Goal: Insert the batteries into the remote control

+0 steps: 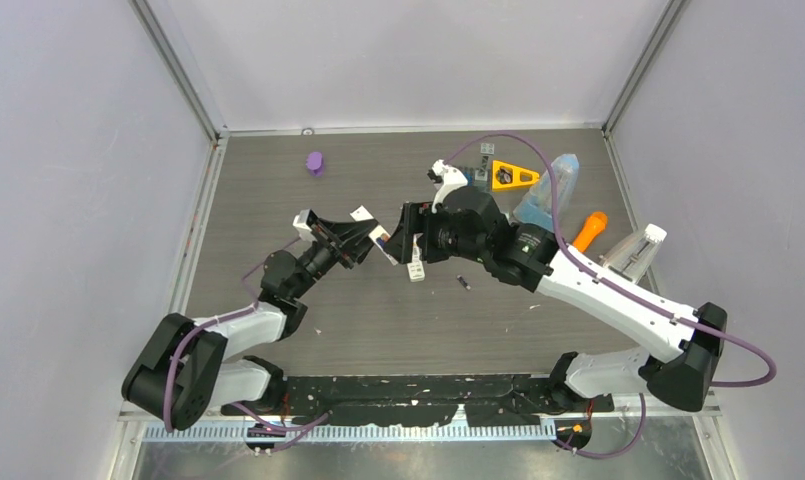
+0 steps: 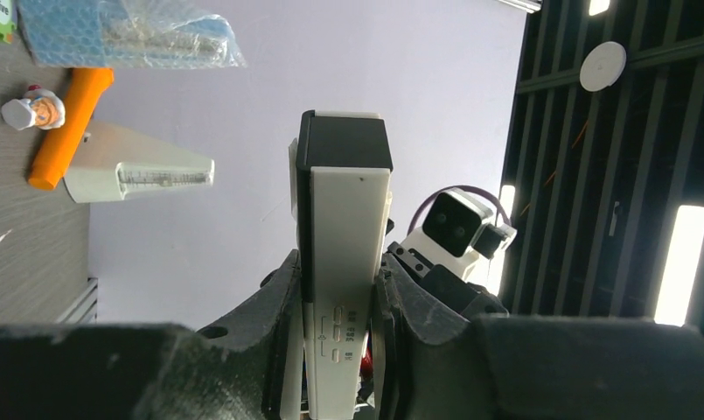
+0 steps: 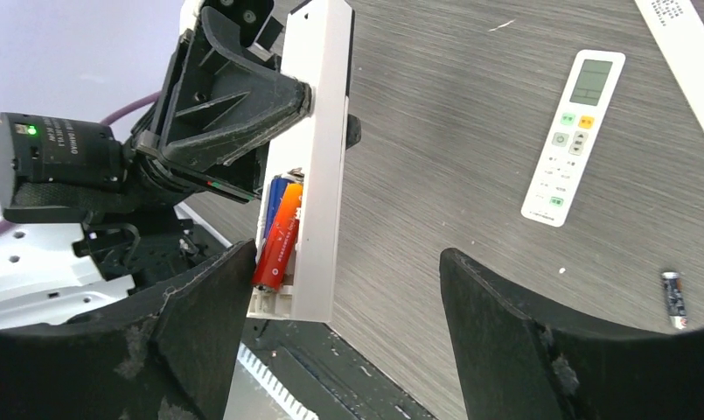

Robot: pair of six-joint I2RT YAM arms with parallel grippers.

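The white plastic remote (image 3: 320, 149) held upright is plain white with a black cap at one end. Its open bay shows a red-orange cylindrical battery (image 3: 278, 241) with white lettering and a blue cylindrical battery (image 3: 275, 194) beside it. The second white slab remote (image 3: 568, 136) has a pale grey-green screen and green, yellow and grey buttons. At centre lies a blackish loose battery (image 3: 673, 299) with pale ends. The table top (image 1: 278, 180) is grey-brown with a fine wood-grain streak. Far left is a purple rounded lump (image 1: 315, 162). Far right are an orange carrot-shaped toy (image 1: 589, 231), a yellow triangular piece (image 1: 511, 177) and a blue bubble-wrap pouch (image 1: 553, 185).
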